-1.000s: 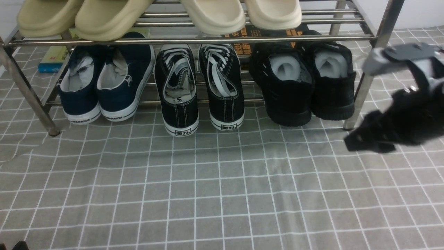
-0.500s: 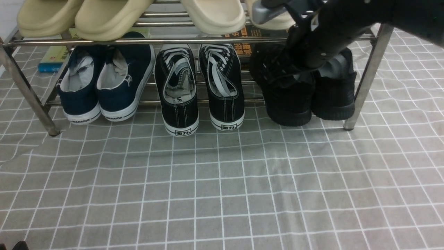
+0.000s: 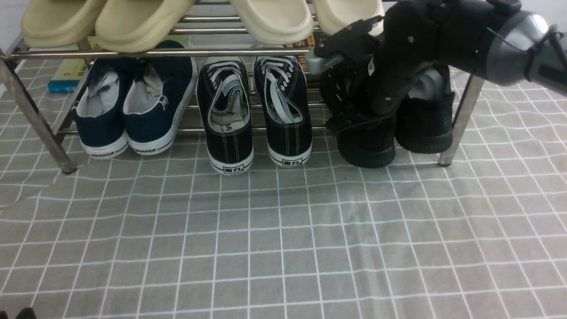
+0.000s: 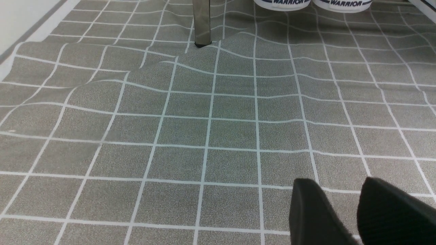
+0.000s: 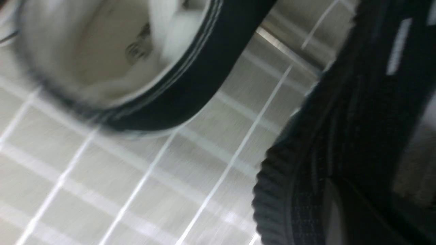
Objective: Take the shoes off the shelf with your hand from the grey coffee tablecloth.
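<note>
Now that the right claw (image 3: 359, 120) has swung in from the side and snapped shut, it pinches the heel of the left one of the black knit shoes (image 3: 367, 148). The pair sits on the bottom rail of the shelf (image 3: 155, 52), that heel nudged out over the tablecloth (image 3: 283, 230). Grasp looks made, so pulling out comes next. Left claw (image 4: 340, 207) hovers open, empty.

Matt knit shoes (image 3: 425, 128), glossy steel-tube shelf (image 3: 133, 52), slightly wrinkled matt cloth tablecloth (image 3: 283, 230).
</note>
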